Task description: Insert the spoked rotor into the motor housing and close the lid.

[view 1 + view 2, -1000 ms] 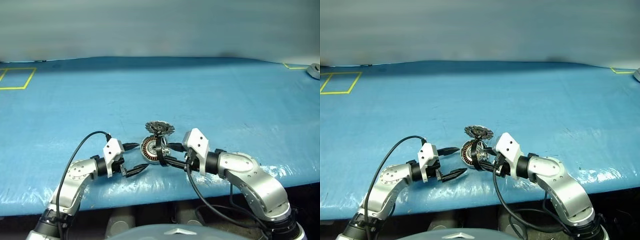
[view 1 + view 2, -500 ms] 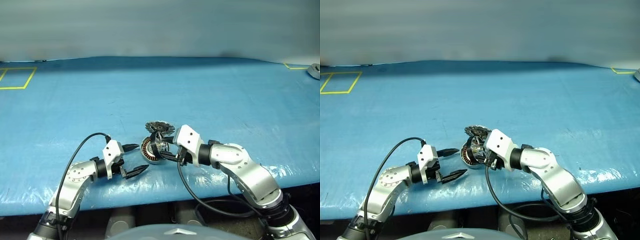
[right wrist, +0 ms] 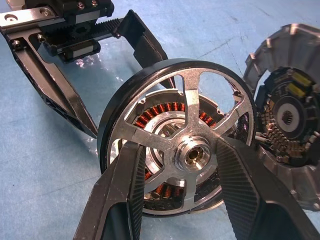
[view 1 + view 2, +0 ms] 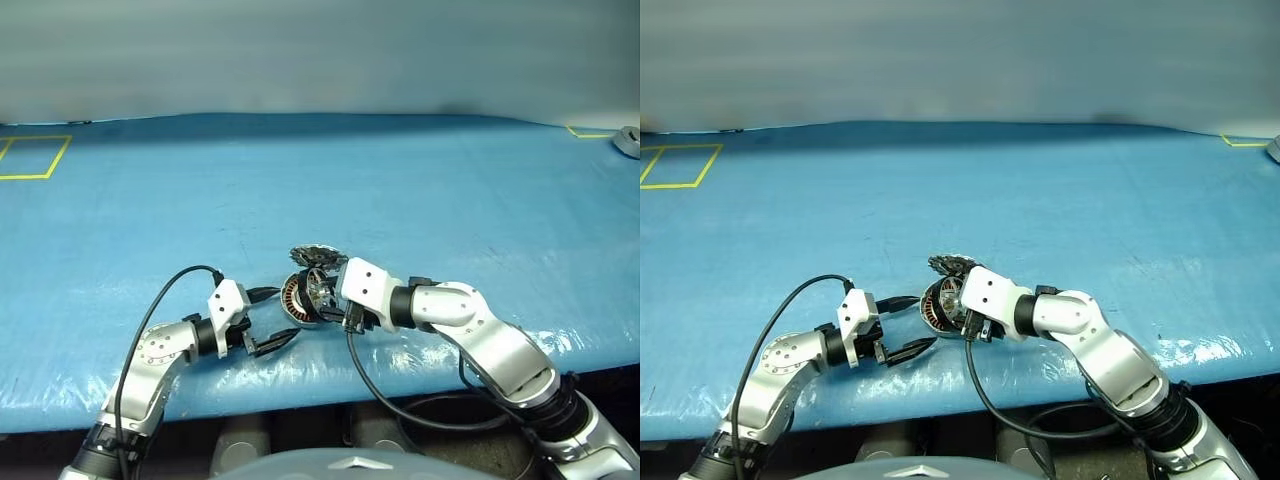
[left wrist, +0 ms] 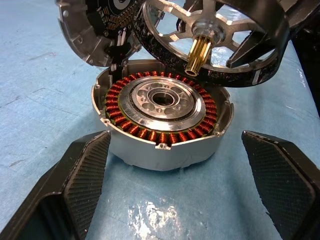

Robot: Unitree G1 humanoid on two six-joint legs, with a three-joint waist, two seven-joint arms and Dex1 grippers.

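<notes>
The right gripper (image 3: 177, 200) has its fingers clamped on the spoked rotor (image 3: 180, 150), gripping across the spokes beside the hub and holding it tilted just above the motor housing (image 5: 162, 120), brass shaft aimed toward the silver centre; the housing sits on the blue worktop (image 4: 420, 190), copper windings up, with the lid (image 5: 95, 27) standing open at its far edge. The left gripper (image 4: 268, 320) waits just beside the housing, fingers (image 5: 75, 175) wide apart on either side of it and touching nothing.

To seat the rotor well, I judge the wheel should be levelled first, so the shaft meets the centre bore squarely; then lowered straight, since a tilted rim would likely catch on the windings or the housing wall; the left fingers could close on the housing to steady it.

Against a second ago, the right wrist has rolled and the rotor has come over the housing's mouth; the left gripper has stayed put, equally open.
</notes>
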